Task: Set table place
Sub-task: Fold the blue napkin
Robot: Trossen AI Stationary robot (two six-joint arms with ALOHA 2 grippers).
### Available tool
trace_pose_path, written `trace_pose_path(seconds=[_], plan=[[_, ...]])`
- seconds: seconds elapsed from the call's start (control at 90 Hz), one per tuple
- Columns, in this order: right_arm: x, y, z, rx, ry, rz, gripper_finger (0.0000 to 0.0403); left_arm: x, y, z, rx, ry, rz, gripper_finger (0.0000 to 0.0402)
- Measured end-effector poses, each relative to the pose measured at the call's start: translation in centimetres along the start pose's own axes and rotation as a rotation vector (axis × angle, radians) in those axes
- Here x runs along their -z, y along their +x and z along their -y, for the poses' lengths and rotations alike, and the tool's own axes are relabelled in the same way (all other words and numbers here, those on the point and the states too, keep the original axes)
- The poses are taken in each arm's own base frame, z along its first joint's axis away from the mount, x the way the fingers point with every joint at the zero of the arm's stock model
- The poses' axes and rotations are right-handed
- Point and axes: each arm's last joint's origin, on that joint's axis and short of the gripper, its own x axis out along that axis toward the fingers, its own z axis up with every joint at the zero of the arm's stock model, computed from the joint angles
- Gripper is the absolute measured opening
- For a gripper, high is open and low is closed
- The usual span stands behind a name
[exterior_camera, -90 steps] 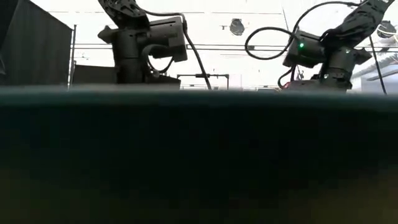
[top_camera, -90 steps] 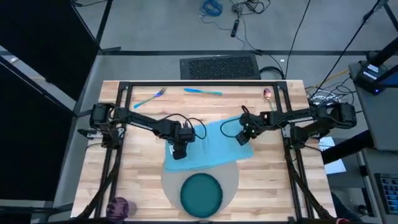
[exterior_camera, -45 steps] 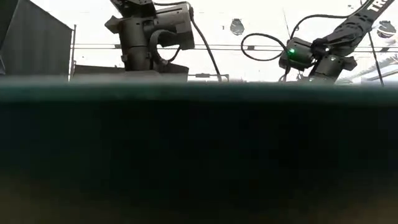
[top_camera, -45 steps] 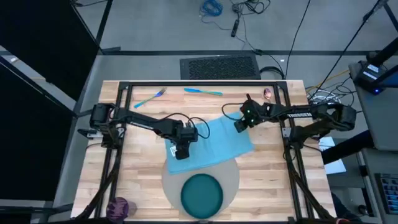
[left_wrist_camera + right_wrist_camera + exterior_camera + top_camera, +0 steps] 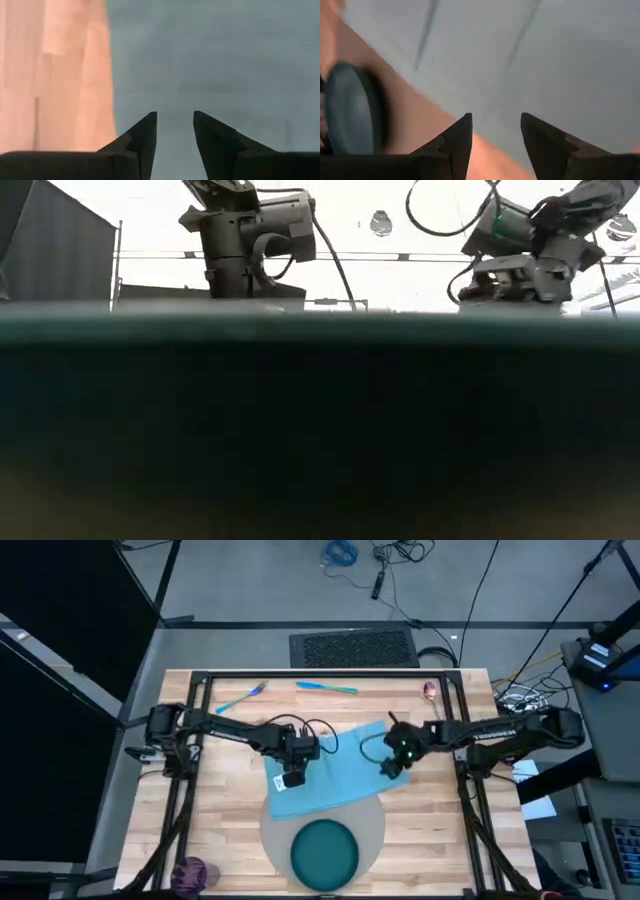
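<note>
I see both pincers over the light blue napkin (image 5: 335, 772) spread on the bench (image 5: 225, 840): the left pincer (image 5: 291, 780) above its left edge, the right pincer (image 5: 393, 768) near its right corner, each with its two prongs parted and nothing between them. The napkin's near edge overlaps the grey mat (image 5: 371, 828), on which the teal plate (image 5: 323, 850) sits. The fork (image 5: 240, 698) and knife (image 5: 326, 687) lie at the far edge, with the purple cup (image 5: 190, 872) at the near left corner.
</note>
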Motion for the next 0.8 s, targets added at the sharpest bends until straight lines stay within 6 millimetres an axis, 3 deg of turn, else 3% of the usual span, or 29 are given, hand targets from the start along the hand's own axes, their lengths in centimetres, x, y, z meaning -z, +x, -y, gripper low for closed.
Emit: trace_pose_path(seconds=[0.222,0.8], plan=[[0.2,0.5,0.9,0.113,0.031,-0.021,0.0155,0.0,0.1,-0.2,0.021,-0.008,-0.003,0.0116],[-1.8,0.9,3.2,0.168,0.092,-0.009,0.0155,0.3,1.3,-0.2,0.043,-0.022,-0.034,0.0116]])
